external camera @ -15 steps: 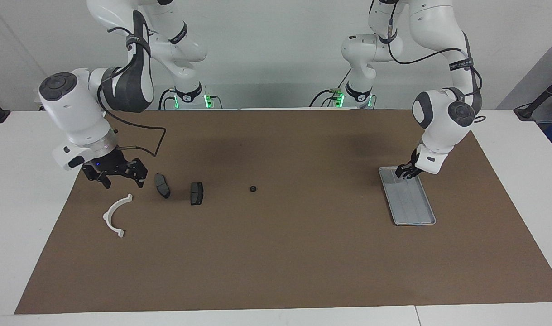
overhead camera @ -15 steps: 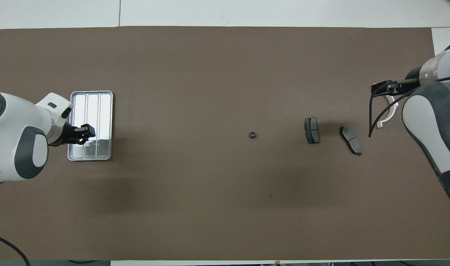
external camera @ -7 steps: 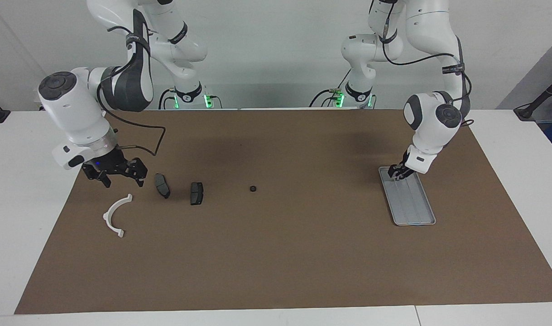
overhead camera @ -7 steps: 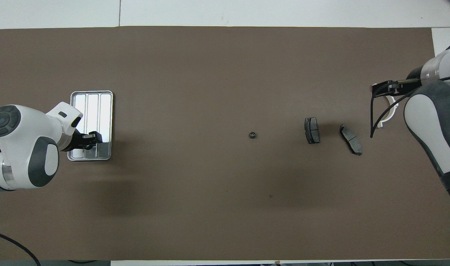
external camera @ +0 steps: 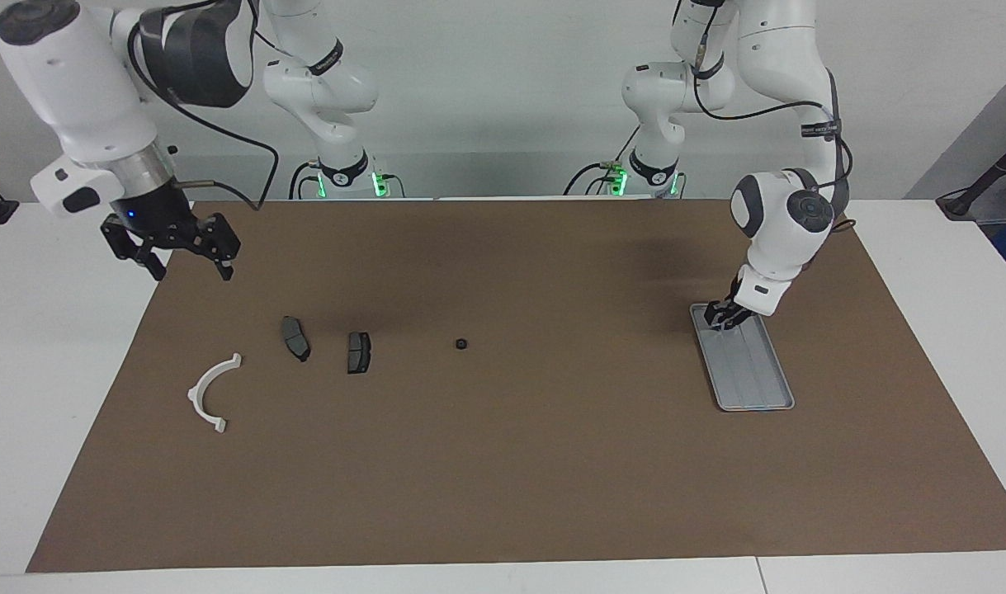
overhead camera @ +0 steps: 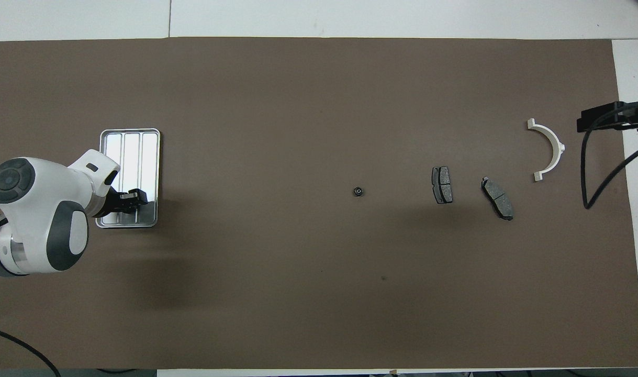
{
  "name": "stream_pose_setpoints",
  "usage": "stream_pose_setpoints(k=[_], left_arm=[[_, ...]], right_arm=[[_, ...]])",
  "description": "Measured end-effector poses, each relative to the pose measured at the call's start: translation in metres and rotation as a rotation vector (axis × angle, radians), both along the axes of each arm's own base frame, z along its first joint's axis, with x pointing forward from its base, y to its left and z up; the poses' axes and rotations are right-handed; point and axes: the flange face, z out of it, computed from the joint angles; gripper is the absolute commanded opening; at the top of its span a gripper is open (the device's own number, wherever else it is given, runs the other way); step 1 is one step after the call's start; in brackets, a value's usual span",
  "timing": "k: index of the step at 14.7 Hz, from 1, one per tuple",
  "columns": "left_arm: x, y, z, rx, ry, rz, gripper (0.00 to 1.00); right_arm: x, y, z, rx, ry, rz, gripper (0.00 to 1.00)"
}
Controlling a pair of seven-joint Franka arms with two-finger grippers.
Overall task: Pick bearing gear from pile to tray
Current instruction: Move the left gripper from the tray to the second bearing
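Note:
A small black round bearing gear [external camera: 462, 343] [overhead camera: 358, 191] lies alone on the brown mat near the table's middle. The pile's other parts lie toward the right arm's end: two dark grey brake pads [external camera: 295, 338] [external camera: 358, 352] and a white curved bracket [external camera: 196, 394] [overhead camera: 558, 146]. The silver tray [external camera: 758, 384] [overhead camera: 130, 141] sits toward the left arm's end. My left gripper [external camera: 721, 318] [overhead camera: 133, 198] hangs low over the tray's end that is closer to the robots. My right gripper [external camera: 189, 268] [overhead camera: 606, 116] is raised and open with nothing in it, above the mat's edge beside the bracket.
The brown mat [external camera: 503, 462] covers most of the white table. A black cable [overhead camera: 591, 173] loops down from the right arm's wrist over the mat's edge.
The right gripper rose well above the mat and drew away from the bracket, uncovering it in the overhead view. The left gripper shifted along the tray toward the end by the robots.

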Motion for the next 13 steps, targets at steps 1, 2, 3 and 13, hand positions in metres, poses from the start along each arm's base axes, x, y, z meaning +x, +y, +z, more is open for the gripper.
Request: stream_pose_setpoints(k=[1, 2, 3, 13], left_arm=[[-0.001, 0.0, -0.001, -0.001, -0.005, 0.001, 0.28], [-0.001, 0.0, -0.001, -0.001, -0.007, 0.001, 0.49], [-0.002, 0.0, -0.001, -0.001, -0.008, 0.001, 0.75], [0.034, -0.011, 0.057, -0.092, 0.0, 0.069, 0.98]], right_arm=[[-0.009, 0.001, 0.012, -0.002, -0.004, 0.0, 1.0], [-0.017, 0.003, 0.021, -0.002, 0.002, 0.001, 1.0], [-0.024, 0.004, 0.025, -0.002, 0.02, 0.001, 1.0], [-0.04, 0.005, 0.016, 0.007, 0.137, -0.002, 1.0]])
